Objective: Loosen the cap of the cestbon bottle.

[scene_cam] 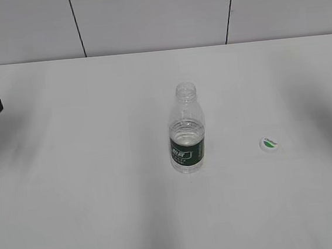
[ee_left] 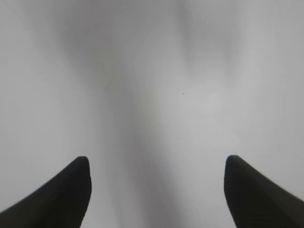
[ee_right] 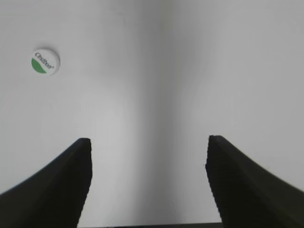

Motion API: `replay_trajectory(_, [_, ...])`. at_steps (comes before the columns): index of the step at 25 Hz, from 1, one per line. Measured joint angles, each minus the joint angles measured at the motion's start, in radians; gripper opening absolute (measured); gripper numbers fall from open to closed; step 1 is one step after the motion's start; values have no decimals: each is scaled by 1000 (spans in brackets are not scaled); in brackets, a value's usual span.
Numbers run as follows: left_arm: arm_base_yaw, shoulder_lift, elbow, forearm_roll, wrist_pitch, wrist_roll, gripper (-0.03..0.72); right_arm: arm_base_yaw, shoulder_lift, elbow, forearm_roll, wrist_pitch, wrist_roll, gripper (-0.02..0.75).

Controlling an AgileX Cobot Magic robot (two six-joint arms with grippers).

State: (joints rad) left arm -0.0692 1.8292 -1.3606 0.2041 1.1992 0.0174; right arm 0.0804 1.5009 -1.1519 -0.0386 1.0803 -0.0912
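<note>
A clear cestbon bottle [scene_cam: 186, 131] stands upright mid-desk [scene_cam: 104, 213], its neck open. The white cap [scene_cam: 268, 144] lies flat on the desk, well apart to the bottle's right, so the loosening looks finished. Left end effector [ee_left: 156, 190] and right end effector [ee_right: 148, 180] hang spread wide and empty over bare desk.

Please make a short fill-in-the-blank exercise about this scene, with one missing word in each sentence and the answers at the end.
1. The cestbon bottle stands upright on the table, and its neck is ____.
2. The cap lies on the table to the ____ of the bottle in the exterior view.
3. The cap also shows in the ____ wrist view.
4. The left claw and the right claw are both ____ and hold nothing.

Missing words: open; right; right; open
</note>
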Motion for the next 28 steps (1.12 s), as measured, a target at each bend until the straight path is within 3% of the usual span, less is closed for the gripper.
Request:
replay_trajectory(11, [13, -235, 34, -44, 15, 2, 519, -10, -38, 17, 45, 127, -48, 571])
replay_trajectory(19, [13, -451, 243, -118, 17, 2, 519, -10, -248, 66, 56, 131, -50, 571])
replay_trajectory(28, [13, -731, 498, -122, -85, 2, 519, -10, -436, 168, 56, 126, -51, 571])
